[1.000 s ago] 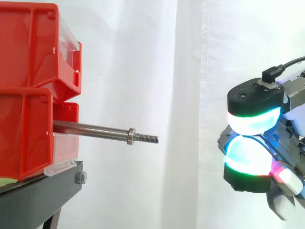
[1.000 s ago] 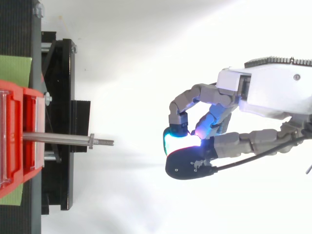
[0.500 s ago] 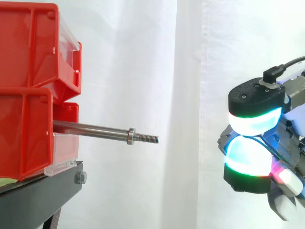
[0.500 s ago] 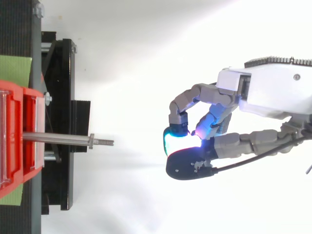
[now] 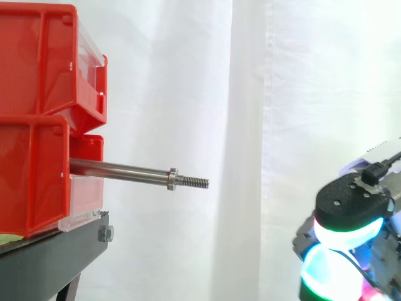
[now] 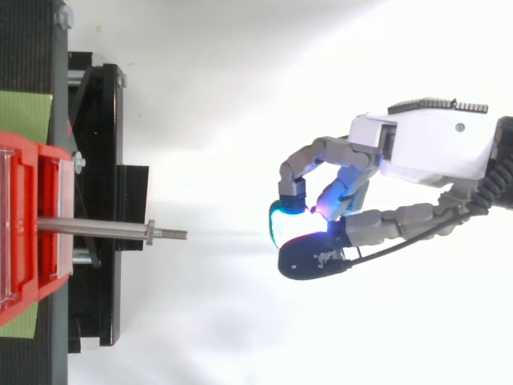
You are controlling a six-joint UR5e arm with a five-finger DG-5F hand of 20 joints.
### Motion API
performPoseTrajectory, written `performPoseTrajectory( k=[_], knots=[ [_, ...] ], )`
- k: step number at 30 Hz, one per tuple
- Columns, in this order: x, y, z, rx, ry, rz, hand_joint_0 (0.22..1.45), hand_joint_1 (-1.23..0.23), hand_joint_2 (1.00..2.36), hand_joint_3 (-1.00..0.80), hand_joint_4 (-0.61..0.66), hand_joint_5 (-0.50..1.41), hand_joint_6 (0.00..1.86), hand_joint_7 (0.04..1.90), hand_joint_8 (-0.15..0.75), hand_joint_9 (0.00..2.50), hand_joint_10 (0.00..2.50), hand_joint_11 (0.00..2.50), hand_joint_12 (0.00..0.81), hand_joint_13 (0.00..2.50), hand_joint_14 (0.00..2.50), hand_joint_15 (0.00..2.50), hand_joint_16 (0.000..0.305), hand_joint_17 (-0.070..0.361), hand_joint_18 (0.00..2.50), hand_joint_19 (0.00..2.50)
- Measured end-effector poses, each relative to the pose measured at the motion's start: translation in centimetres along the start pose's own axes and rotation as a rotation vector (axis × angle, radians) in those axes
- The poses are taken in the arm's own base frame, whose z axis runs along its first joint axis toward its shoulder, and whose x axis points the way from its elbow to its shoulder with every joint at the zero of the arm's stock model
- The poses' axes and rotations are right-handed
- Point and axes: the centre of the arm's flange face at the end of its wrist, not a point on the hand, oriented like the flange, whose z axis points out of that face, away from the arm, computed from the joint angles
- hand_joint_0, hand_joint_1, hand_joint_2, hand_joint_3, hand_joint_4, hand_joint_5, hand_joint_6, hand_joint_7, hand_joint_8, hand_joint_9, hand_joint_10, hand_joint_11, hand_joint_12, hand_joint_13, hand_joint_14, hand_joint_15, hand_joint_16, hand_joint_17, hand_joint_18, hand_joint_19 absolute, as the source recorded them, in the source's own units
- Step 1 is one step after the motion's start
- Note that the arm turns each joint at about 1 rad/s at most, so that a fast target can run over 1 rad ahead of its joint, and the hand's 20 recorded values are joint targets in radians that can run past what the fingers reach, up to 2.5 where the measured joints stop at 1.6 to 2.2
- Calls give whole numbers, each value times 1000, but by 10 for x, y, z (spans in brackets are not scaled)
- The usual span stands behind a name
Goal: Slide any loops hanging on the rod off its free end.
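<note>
Rod (image 5: 122, 170) juts right from the red bins (image 5: 34, 182), its threaded free end facing the hand (image 6: 421, 151) so loops could slide off. No loop hangs there. Hand sits well right and lower, fingers curled, pads together, holding nothing I can see.

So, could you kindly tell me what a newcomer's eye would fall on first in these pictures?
The stacked red plastic bins at the left stand out first, with a bare steel rod jutting from them toward the right. Off its threaded free end, well apart from it, the robot's hand has its fingers curled, with its glowing cyan-green pads pressed together.
</note>
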Motion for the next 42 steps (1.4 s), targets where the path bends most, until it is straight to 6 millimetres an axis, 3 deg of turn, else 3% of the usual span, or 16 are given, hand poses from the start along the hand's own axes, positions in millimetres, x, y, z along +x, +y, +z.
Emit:
performPoseTrajectory(
  k=[14,28,42],
  knots=[
    [-3,5,10,-96,-26,24,690,-735,1013,-327,84,-159,928,899,303,988,15,471,392,885,14,342,59,134,885,627],
    [-2,5,10,-94,-28,24,657,-679,1010,-390,163,-154,925,916,308,1006,14,462,395,889,15,345,59,134,883,639],
    [-3,5,10,-93,-29,25,594,-623,1015,-252,187,-117,919,1038,323,1068,14,445,407,899,14,356,63,142,906,669]
  ],
)
